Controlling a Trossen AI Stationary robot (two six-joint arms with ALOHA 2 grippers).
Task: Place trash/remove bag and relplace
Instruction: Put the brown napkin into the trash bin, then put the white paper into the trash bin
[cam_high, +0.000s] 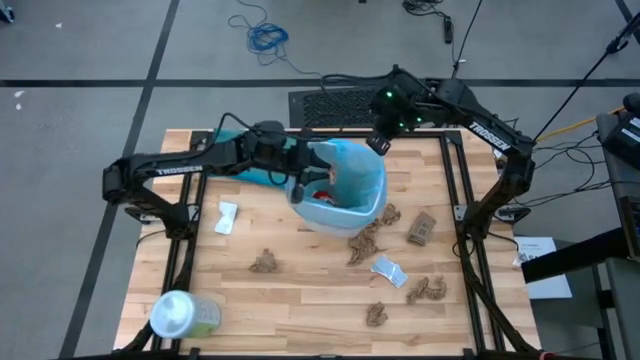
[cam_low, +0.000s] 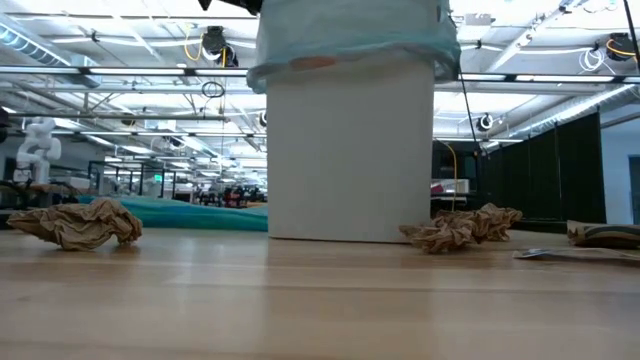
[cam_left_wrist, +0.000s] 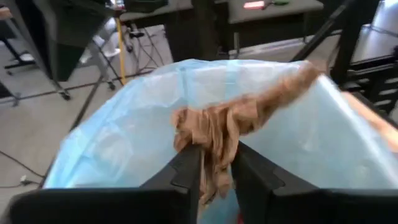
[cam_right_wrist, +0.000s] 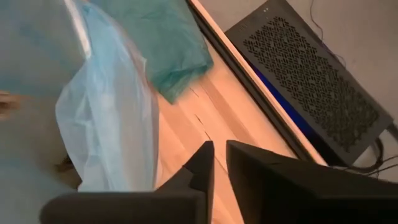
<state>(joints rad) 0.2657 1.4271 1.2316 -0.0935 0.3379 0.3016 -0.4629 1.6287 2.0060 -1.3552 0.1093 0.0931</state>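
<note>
A white bin (cam_low: 350, 150) lined with the pale-blue bag (cam_high: 358, 172) stands in the middle of the table's far half. The bag's edge is folded over the bin's rim (cam_low: 350, 45). My left gripper (cam_high: 300, 186) is over the bin's left rim, with a crumpled brown paper wad (cam_left_wrist: 217, 134) between its fingers above the bag's opening (cam_left_wrist: 124, 137). My right gripper (cam_high: 378, 146) hangs shut at the bin's far right side, beside the bag's outer fold (cam_right_wrist: 112, 124), with nothing between its fingers (cam_right_wrist: 221, 152). Something red (cam_high: 322, 195) lies inside the bin. More trash wads (cam_high: 368, 240) rest on the tabletop. My left gripper has the brown wad's lower part (cam_left_wrist: 216, 167) between its two fingers, the paper touching both. The fingers come nearly level from the table's left. The wad's bulk stands out past the fingertips and a strip trails off to one side, clear over the bag's opening.
A darker teal bag (cam_right_wrist: 168, 43) lies on the table left of the bin, under my left arm. Brown wads (cam_high: 265, 263) (cam_high: 430, 290) and white scraps (cam_high: 227, 217) (cam_high: 390, 270) dot the near half. A pale-green, white-lidded container (cam_high: 185, 315) lies at the near left corner.
</note>
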